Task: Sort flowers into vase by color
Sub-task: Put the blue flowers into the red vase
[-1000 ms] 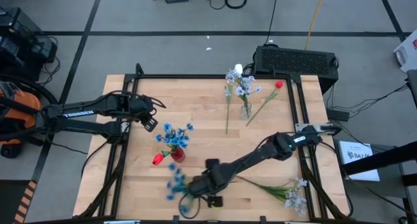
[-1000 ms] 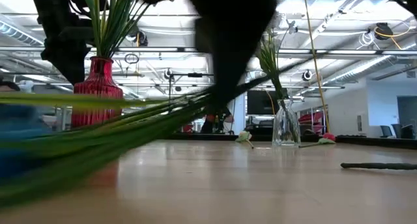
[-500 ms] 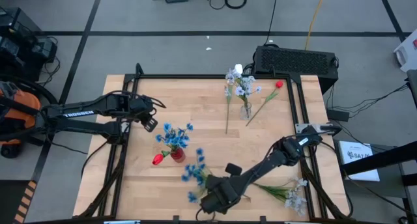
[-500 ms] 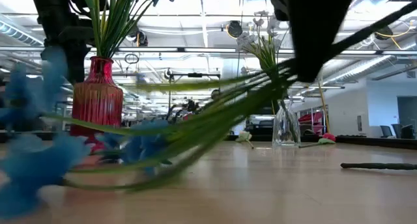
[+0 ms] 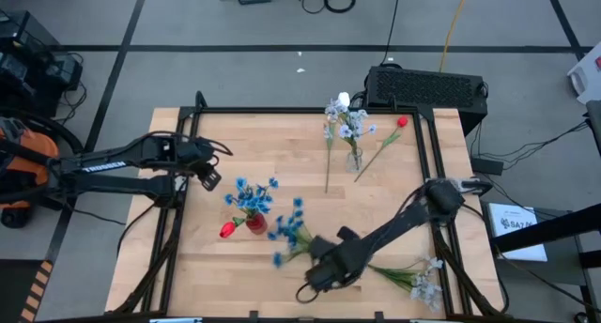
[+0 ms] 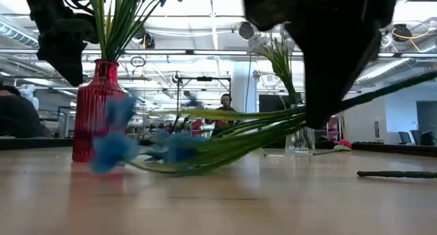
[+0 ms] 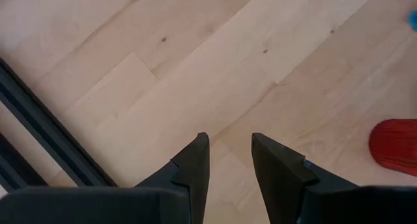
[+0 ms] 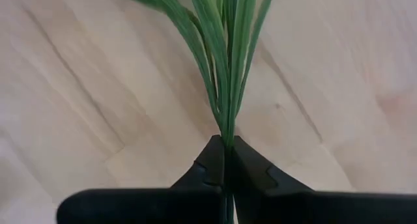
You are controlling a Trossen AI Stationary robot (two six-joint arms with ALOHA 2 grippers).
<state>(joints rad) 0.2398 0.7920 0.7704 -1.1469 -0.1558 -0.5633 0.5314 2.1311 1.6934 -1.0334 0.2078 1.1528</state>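
Blue flower cluster (image 5: 288,231) hangs low over the near middle of the tabletop (image 5: 300,163), its green stems (image 8: 225,61) clenched tight between my right fingers (image 8: 225,160), blooms pointing left toward the red vase (image 5: 255,222). That vase stands just left of the blooms and already holds blue flowers (image 5: 250,195), with a red tulip (image 5: 227,230) at its left side. My left fingers (image 7: 231,160) hover slightly parted, grasping nothing, at the left edge. Far off, a clear vase (image 5: 354,160) holds pale sprays (image 5: 343,119); more pale flowers (image 5: 423,284) lie near right
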